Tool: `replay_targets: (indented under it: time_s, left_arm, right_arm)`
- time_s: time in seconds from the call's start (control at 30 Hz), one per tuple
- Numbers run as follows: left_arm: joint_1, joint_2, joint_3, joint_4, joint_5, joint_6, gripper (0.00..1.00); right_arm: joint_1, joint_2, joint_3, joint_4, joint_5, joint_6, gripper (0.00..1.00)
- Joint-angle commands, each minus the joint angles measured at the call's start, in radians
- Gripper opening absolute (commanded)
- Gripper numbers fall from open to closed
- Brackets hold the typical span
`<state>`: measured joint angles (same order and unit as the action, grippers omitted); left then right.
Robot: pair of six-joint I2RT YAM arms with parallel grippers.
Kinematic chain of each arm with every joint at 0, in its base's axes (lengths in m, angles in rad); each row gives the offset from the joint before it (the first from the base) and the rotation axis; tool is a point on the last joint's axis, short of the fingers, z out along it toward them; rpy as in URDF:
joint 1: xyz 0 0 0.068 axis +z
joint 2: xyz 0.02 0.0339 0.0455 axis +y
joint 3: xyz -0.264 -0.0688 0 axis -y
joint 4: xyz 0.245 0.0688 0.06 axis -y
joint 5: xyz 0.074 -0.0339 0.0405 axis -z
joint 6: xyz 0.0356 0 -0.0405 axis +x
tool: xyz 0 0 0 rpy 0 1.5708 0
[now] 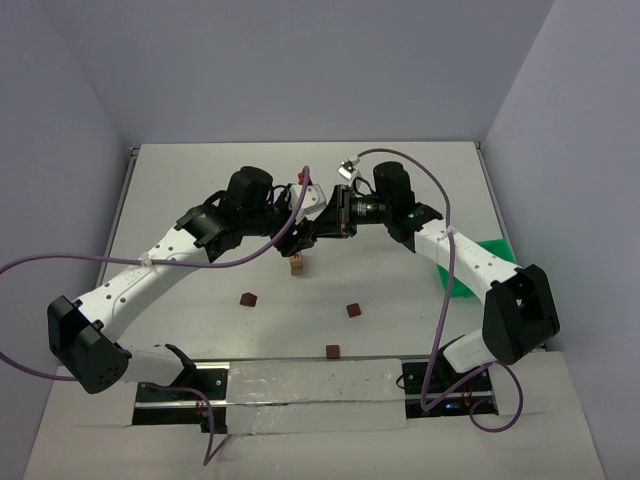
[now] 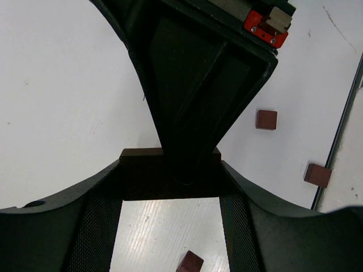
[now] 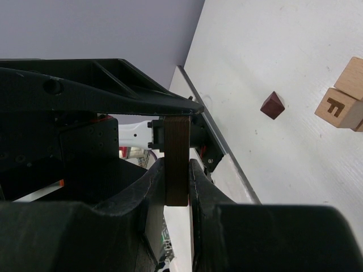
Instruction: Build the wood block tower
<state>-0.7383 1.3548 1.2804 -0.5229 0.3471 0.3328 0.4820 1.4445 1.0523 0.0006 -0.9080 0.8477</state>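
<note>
Right claw (image 3: 177,184) pinches a thin dark brick (image 3: 177,139) across its broad faces, jaws nearly shut, holding it off the surface at mid-table. Head-on, the left claw (image 2: 171,190) meets it with jaws half open, flanking the brick's two short ends. Its pads already press on the wood. The pairing looks like a hand-over: a grip on the faces leaves the ends free for the other claw, and a hold by the ends would likely let the brick be laid flat. Just below the meeting claws, on their near side, stands the wood block tower (image 1: 297,265). It is a short stack of light cubes, one stamped with an F, on the white table (image 1: 420,190). Three loose dark cubes (image 1: 247,299) lie apart from one another nearer the arms' bases, probably waiting their turn.
</note>
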Motion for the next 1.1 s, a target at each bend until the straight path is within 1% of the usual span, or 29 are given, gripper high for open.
replay_targets:
  time_s: [0.0,0.1,0.33,0.63,0.73,0.87,1.07]
  left_arm:
    - [-0.001,-0.005,0.054,0.001,0.044,0.011,0.63]
    - [-0.001,-0.005,0.063,-0.005,0.050,0.008,0.69]
    - [-0.001,-0.009,0.066,-0.010,0.047,0.011,0.70]
    - [-0.002,-0.011,0.070,-0.011,0.053,0.010,0.78]
    - [-0.001,-0.010,0.070,-0.014,0.056,0.013,0.79]
    - [-0.001,-0.008,0.069,-0.017,0.060,0.016,0.76]
    - [-0.001,-0.004,0.060,-0.017,0.065,0.018,0.76]
  right_arm:
    - [0.009,-0.004,-0.009,0.048,-0.035,-0.003,0.00]
    - [0.009,-0.004,-0.012,0.045,-0.035,-0.009,0.00]
    - [0.009,-0.006,-0.023,0.049,-0.038,-0.014,0.00]
    - [0.007,-0.006,-0.028,0.054,-0.044,-0.018,0.00]
    - [0.007,-0.006,-0.025,0.057,-0.046,-0.016,0.00]
    - [0.009,-0.006,-0.023,0.062,-0.051,-0.012,0.00]
    - [0.009,-0.007,-0.025,0.071,-0.060,-0.002,0.00]
